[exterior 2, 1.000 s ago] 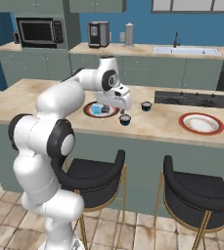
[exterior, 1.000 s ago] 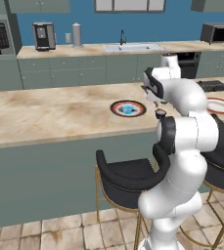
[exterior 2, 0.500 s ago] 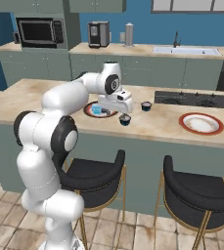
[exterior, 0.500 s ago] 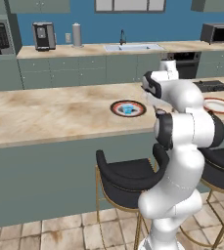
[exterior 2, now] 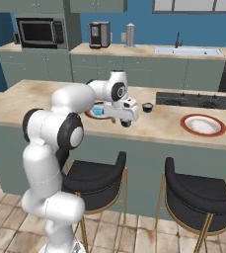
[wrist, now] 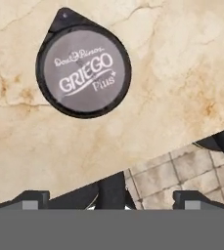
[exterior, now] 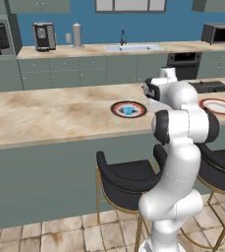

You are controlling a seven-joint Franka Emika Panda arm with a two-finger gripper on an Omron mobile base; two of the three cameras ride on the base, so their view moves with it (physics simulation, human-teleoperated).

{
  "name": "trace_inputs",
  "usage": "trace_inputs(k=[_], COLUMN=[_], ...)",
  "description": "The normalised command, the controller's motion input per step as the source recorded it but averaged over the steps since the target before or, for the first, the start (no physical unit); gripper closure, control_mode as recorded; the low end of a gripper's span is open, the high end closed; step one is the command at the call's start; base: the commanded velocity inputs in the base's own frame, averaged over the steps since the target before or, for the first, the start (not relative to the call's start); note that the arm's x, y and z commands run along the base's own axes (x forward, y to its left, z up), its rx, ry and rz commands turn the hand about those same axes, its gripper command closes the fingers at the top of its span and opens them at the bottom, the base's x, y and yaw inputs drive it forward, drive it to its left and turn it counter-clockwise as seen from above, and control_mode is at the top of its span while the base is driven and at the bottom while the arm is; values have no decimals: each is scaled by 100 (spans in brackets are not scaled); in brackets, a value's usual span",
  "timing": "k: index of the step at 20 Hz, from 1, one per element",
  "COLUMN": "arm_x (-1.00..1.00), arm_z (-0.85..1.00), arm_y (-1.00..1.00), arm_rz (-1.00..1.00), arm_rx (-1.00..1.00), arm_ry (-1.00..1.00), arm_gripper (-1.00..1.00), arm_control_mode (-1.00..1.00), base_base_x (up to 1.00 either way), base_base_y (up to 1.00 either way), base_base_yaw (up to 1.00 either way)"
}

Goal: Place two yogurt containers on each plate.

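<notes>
A dark yogurt container (wrist: 84, 71) with a grey "Griego Plus" lid stands on the marble counter near its front edge. In the right base view this container (exterior 2: 126, 123) sits just under my gripper (exterior 2: 125, 117). In the hand view my gripper (wrist: 111, 199) is open, its fingertips (wrist: 35, 197) wide apart and empty, with the cup off to one side. A second dark container (exterior 2: 147, 106) stands further back. The light blue container (exterior: 128, 110) rests on the dark-edged plate (exterior: 116, 109). The white plate with the red rim (exterior 2: 202, 124) lies to the right, bare.
The counter's front edge runs close by the cup, with tiled floor (wrist: 182, 176) and black bar stools (exterior 2: 92, 173) below it. A cooktop (exterior 2: 198, 100) lies behind the white plate. The back wall holds a sink, a coffee machine and microwaves.
My hand has swung from beside the dark-edged plate toward the counter's front edge and come down over the near dark container. The cups and plates have not moved.
</notes>
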Motion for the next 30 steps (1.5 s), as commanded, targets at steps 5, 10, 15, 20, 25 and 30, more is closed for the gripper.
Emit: trace_inputs(k=[5, 10, 15, 20, 25, 30], arm_x=[40, 48, 51, 50, -5, -12], arm_z=[-30, -28, -27, -11, -18, -11], arm_y=[-9, 0, -19, -15, 44, 39], arm_rz=[5, 9, 8, 5, 1, 0], arm_rx=[3, 7, 8, 4, 0, 2], arm_ry=[5, 0, -1, -2, 0, -7], arm_gripper=[-100, -100, -100, -100, 100, 100], arm_control_mode=[-100, -100, -100, -100, -100, -100], base_base_x=[0, 0, 0, 0, 0, 0], base_base_y=[0, 0, 0, 0, 0, 0], base_base_yaw=[0, 0, 0, 0, 0, 0])
